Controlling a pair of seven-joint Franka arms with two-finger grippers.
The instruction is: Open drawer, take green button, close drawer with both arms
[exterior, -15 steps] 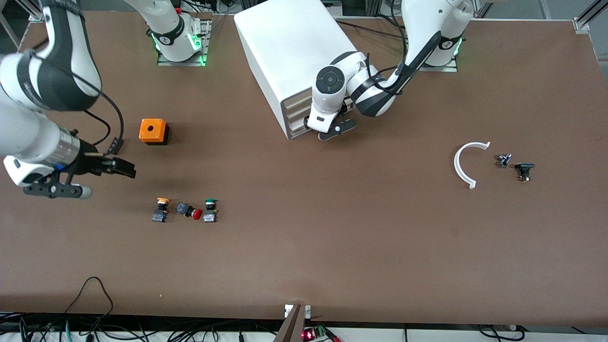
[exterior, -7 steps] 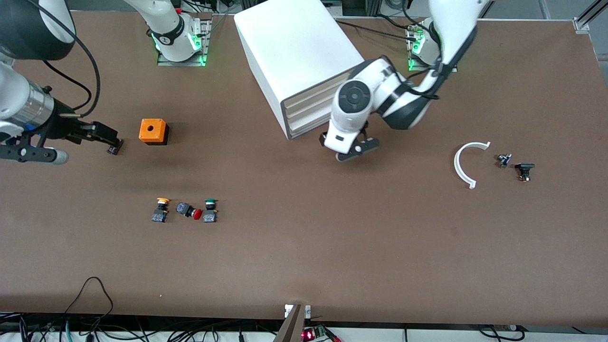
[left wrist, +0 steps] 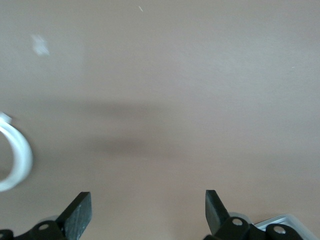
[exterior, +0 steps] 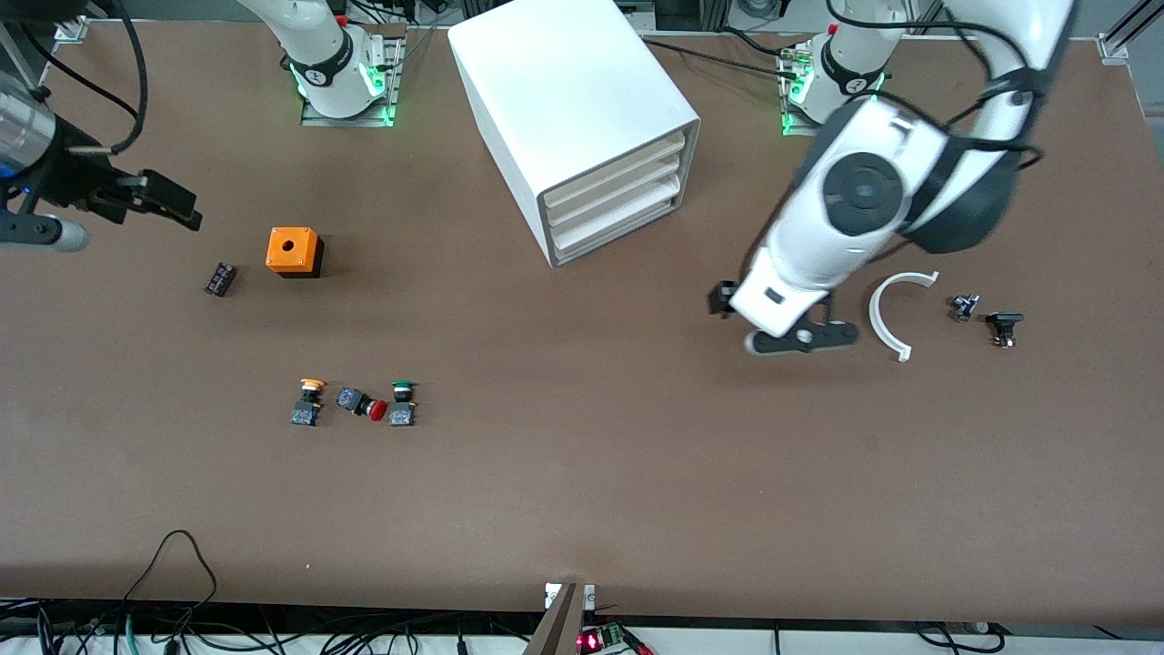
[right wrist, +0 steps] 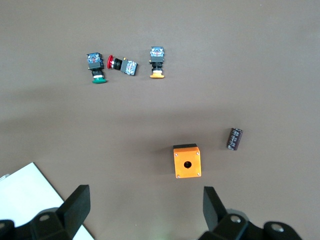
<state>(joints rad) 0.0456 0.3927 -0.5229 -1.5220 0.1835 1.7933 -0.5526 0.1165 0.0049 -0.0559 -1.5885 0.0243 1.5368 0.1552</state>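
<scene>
Front view: the left gripper (exterior: 727, 305) hangs over bare worktop (exterior: 637, 473) beside a white curved strip (exterior: 887, 318), holding nothing. The right gripper (exterior: 168, 202) is up by the worktop's edge at the right arm's end, empty. All cabinet (exterior: 573, 109) drawers are shut, the lowest drawer (exterior: 618, 229) included. The green-capped button (exterior: 402, 404) lies on the worktop, well apart from both.

Left wrist view: fingers (left wrist: 80, 212) spread wide over bare surface.

Right wrist view: fingers (right wrist: 77, 202) wide apart; the button (right wrist: 96, 65) lies well clear of them.

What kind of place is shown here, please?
Probably a robotics lab bench: two arms bolted to a brown table, a white drawer cabinet, and small electrical parts such as push buttons laid out.
</scene>
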